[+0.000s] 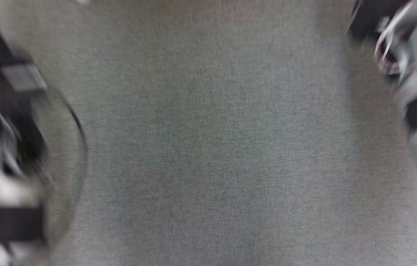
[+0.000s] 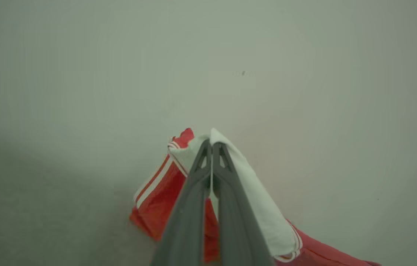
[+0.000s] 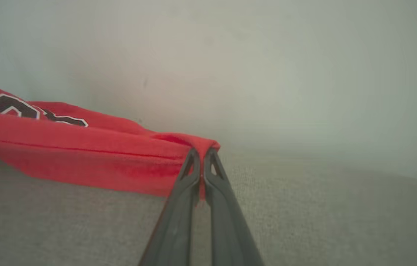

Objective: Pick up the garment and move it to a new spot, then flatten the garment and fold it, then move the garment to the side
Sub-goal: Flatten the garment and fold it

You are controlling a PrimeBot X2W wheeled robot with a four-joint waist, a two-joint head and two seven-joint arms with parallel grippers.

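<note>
The left gripper (image 2: 211,147) has its fingers pressed together on a white, stripe-trimmed edge of the garment (image 2: 156,199). The right gripper (image 3: 202,154) pinches a red hem likewise. From each pinch the cloth trails off over the grey surface (image 3: 304,221). Both holds look thin, so a hard tug between the arms could pull an edge free. The garment is red, with black, white-outlined lettering.

garment (image 3: 82,155) 1 | tools 2: left tool (image 2: 211,146), right tool (image 3: 202,152)
</note>
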